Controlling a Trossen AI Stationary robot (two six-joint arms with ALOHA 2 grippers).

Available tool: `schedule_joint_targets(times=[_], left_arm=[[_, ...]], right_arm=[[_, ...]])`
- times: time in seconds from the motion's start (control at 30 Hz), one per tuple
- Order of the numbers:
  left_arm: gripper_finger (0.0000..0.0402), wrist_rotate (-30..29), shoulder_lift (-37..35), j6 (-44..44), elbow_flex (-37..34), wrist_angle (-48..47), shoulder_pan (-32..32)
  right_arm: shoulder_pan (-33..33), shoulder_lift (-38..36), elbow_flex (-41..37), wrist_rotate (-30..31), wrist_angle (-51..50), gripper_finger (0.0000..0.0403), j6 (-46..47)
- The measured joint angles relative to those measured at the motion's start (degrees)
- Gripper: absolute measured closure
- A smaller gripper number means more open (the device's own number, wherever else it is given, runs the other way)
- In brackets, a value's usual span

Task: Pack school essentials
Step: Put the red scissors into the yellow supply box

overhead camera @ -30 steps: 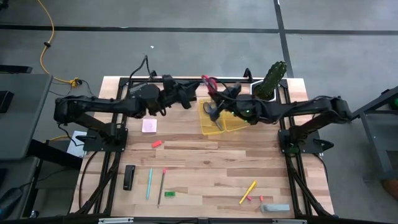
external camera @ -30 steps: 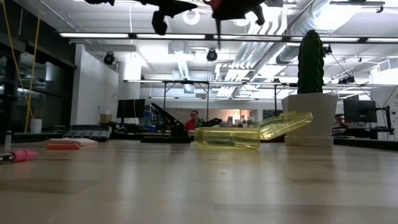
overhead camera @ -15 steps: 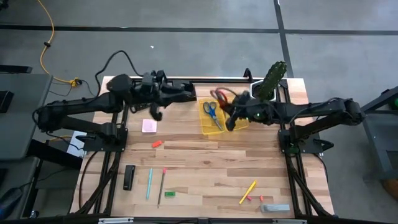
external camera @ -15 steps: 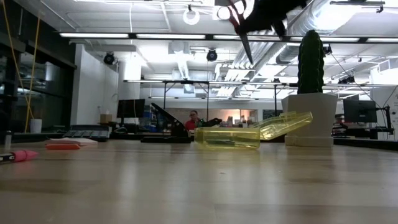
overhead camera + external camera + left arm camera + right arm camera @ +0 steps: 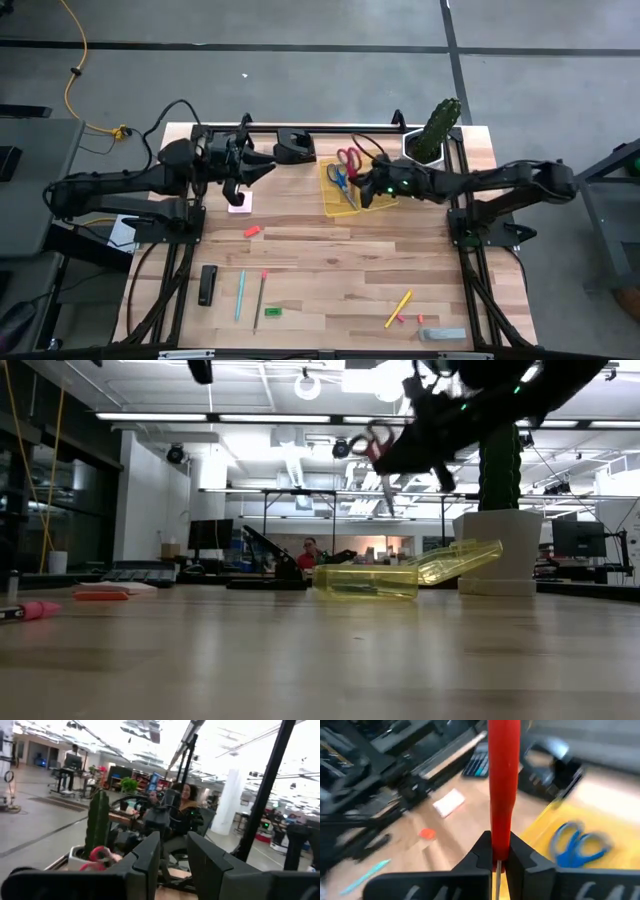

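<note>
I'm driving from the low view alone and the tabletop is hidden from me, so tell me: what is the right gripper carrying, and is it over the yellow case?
Observer: The right gripper is shut on the red-handled scissors, above the open yellow case.
Operator: Anything inside the case?
Observer: Yes, the blue-handled scissors lie in it.
Operator: Where is the left arm?
Observer: The left gripper hovers over the pale pink square pad, holding nothing.
Operator: What is left on the table?
Observer: The teal pencil, brown pencil and yellow pencil near the front edge.
</note>
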Motion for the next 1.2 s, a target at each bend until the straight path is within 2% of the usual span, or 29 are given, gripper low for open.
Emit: schedule_joint_targets(times=[0.07,0.13,0.37,0.6,0.7,0.93,1.2], left_arm=[[0.0314,0.0,-0.3,0.0,-0.7,-0.7,-0.4],[0.0314,0.0,-0.3,0.0,-0.7,-0.9,-0.6],[0.0314,-0.5,-0.3,0.0,-0.7,-0.7,-0.6],[0.0314,-1.5,-0.3,0.0,-0.7,-0.8,-0.6],[0.0314,-1.7,-0.3,0.0,-0.7,-0.5,-0.6],[0.0314,-1.7,-0.2,0.0,-0.7,-0.4,-0.6],[0.0314,-1.7,-0.2,0.0,-0.6,-0.4,-0.6]], right_arm=[[-2.8,3.5,0.0,-5.6,-0.1,0.0402,4.2],[-4.7,7.1,0.0,-8.0,1.0,0.0402,7.0],[-8.3,16.1,0.0,-10.3,13.2,0.0402,9.2],[-8.9,22.9,0.0,-12.8,15.9,0.0402,16.2],[-8.9,24.8,0.0,-12.9,19.7,0.0402,17.3],[-8.7,27.0,0.0,-14.2,19.2,0.0400,19.7],[-8.7,28.0,0.0,-14.5,19.0,0.0352,20.8]])
